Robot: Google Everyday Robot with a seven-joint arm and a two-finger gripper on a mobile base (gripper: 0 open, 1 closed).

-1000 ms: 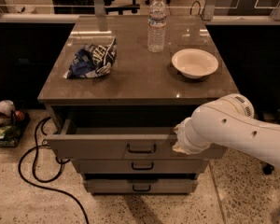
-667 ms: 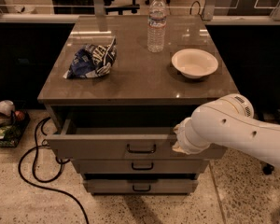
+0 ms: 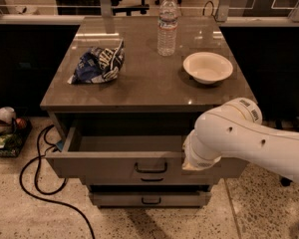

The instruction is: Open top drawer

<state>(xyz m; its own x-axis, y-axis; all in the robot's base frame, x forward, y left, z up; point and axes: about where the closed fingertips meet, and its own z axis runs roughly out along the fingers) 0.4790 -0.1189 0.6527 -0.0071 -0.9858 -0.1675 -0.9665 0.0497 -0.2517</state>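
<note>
The top drawer point(image 3: 109, 164) of the grey-beige cabinet stands pulled out, its plain grey inside point(image 3: 124, 143) showing. Its black loop handle point(image 3: 150, 168) is at the middle of the front panel. My white arm point(image 3: 249, 141) comes in from the right and ends at the right part of the drawer front. My gripper point(image 3: 192, 162) is at that end, against the drawer's front edge to the right of the handle, mostly hidden by the arm. Two lower drawers point(image 3: 149, 199) sit shut below.
On the cabinet top point(image 3: 149, 91) lie a crumpled blue chip bag point(image 3: 98, 63), an upright water bottle point(image 3: 167, 25) and a white bowl point(image 3: 208, 67). A black cable point(image 3: 37, 183) loops on the floor at the left, next to a basket of items point(image 3: 2, 131).
The top drawer has slid a little further out toward the camera, and the arm's end has moved with it. The things on the cabinet top have not moved.
</note>
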